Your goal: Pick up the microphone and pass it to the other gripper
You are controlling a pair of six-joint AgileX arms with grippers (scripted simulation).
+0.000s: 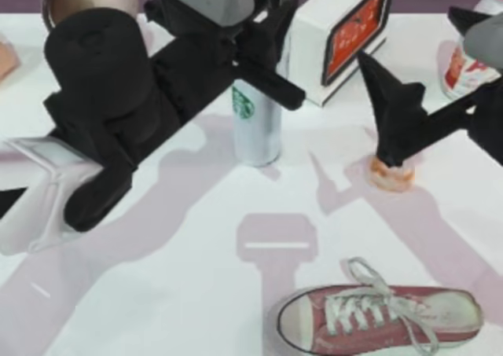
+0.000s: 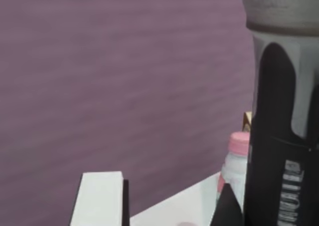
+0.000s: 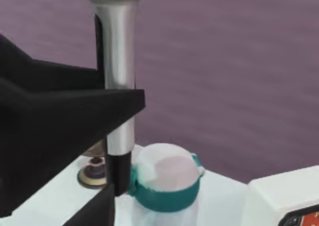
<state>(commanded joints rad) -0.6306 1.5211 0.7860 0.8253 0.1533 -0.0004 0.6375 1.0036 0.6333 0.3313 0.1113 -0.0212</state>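
Two tools in play. Left tool (image 1: 271, 38) is clamped on the microphone (image 3: 117, 86), held upright above the white tumbler (image 1: 256, 128). Right tool (image 1: 393, 108) hangs well apart to the right, fingers spread and empty, over a small orange item (image 1: 392, 174). White box (image 1: 346, 34) stands between them, behind the handover path.
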